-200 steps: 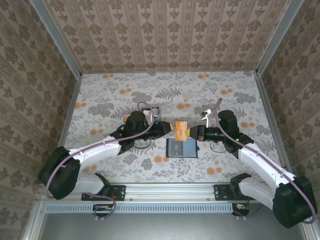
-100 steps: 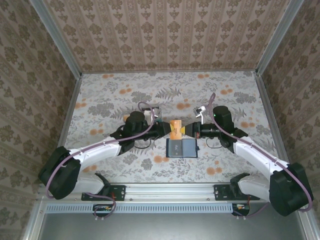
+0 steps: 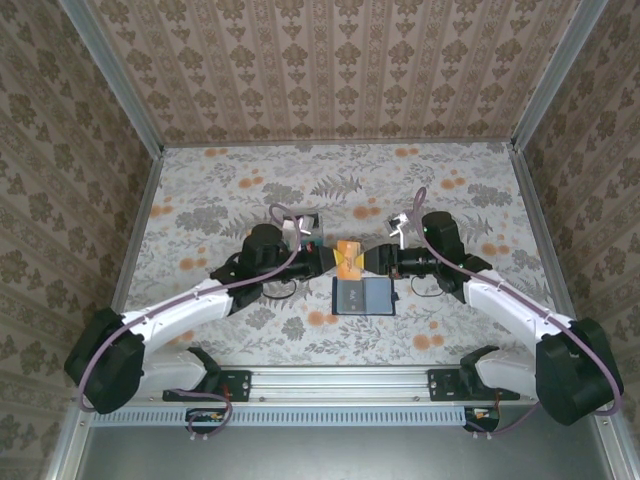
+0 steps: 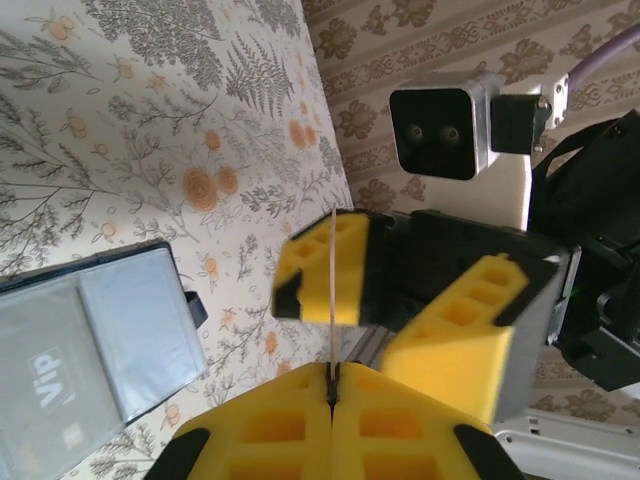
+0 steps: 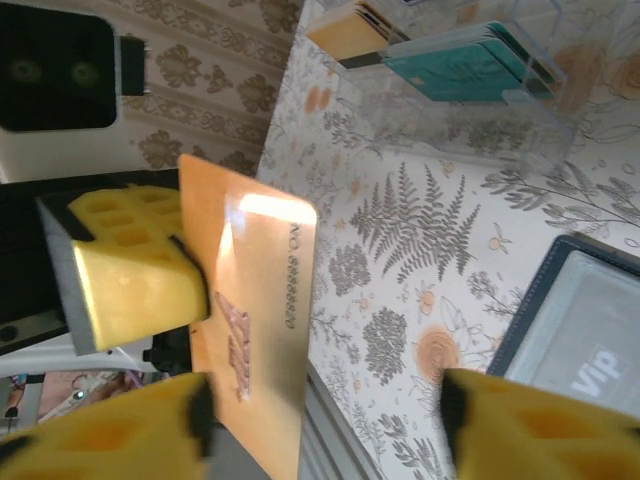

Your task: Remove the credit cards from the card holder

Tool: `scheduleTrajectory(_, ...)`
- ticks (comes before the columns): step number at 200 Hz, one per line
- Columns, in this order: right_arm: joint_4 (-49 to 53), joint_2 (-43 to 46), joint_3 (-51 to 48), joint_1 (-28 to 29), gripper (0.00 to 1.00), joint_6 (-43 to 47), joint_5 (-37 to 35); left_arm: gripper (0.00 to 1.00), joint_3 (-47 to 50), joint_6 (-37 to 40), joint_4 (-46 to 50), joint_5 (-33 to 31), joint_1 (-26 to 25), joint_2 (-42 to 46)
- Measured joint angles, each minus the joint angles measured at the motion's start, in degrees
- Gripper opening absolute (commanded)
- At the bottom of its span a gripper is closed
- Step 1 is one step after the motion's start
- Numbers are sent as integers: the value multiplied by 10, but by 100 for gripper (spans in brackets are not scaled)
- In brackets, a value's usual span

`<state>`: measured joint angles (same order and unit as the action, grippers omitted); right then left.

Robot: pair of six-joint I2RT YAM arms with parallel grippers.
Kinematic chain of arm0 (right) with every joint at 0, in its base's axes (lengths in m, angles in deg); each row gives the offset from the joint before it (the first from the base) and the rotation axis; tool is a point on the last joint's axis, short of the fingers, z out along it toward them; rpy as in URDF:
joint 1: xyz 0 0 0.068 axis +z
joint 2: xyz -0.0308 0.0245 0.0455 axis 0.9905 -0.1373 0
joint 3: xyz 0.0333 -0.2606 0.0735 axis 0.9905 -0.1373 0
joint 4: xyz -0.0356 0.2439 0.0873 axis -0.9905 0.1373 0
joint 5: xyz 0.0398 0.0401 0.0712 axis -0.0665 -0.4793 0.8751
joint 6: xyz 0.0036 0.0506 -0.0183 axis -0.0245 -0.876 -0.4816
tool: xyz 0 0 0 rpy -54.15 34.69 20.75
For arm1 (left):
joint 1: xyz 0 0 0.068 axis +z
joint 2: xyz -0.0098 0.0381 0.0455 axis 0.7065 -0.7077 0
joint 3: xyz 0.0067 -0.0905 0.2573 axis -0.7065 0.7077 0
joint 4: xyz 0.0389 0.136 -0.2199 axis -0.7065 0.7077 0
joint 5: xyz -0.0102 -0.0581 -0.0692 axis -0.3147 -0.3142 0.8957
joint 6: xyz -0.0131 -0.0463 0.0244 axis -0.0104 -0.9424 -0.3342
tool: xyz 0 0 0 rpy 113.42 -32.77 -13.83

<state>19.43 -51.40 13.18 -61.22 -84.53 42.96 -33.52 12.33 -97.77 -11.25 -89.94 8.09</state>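
1. Card holder [image 3: 362, 296]: lies open and flat on the floral table [image 3: 220, 180], just below the centre of the top view. Both grippers are above its upper edge, clear of it. In the left wrist view it is at lower left [image 4: 100, 340]; a grey card marked "Vip" [image 4: 45, 370] sits inside a see-through pocket.

2. Orange card [image 3: 348, 258]: held off the table between the two grippers, at the centre of the top view. In the right wrist view its broad face [image 5: 255, 300] stands left of centre. In the left wrist view it appears edge-on as a thin line [image 4: 332, 290].

3. Left gripper [image 3: 332, 260]: its yellow fingers [image 4: 270, 430] are pressed together on the card's edge at the bottom of the left wrist view, pinching it.

4. Right gripper [image 3: 368, 262]: fingers spread. In the left wrist view one finger [image 4: 320, 265] is close by the card and the other stands well apart. Whether the near finger touches the card cannot be told.

5. Clear box [image 5: 470, 110]: upper right of the right wrist view, holding orange and teal cards.
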Motion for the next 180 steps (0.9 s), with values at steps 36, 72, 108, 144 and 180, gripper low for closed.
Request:
scheduleTrajectory(36, 38, 4, 9, 0, 100, 22, -31, 0, -15, 43, 82, -7, 10, 31)
scheduleTrajectory(72, 83, 29, 15, 0, 100, 38, -77, 0, -85, 147, 250, -49, 32, 61)
scheduleTrajectory(108, 120, 46, 31, 0, 100, 55, -121, 0, -146, 301, 390, -156, 40, 107)
scheduleTrajectory(144, 140, 53, 43, 1, 100, 69, -152, 0, -206, 456, 504, -276, 50, 113)
scheduleTrajectory(180, 141, 56, 52, 2, 100, 77, -168, 0, -222, 644, 538, -356, 57, 108)
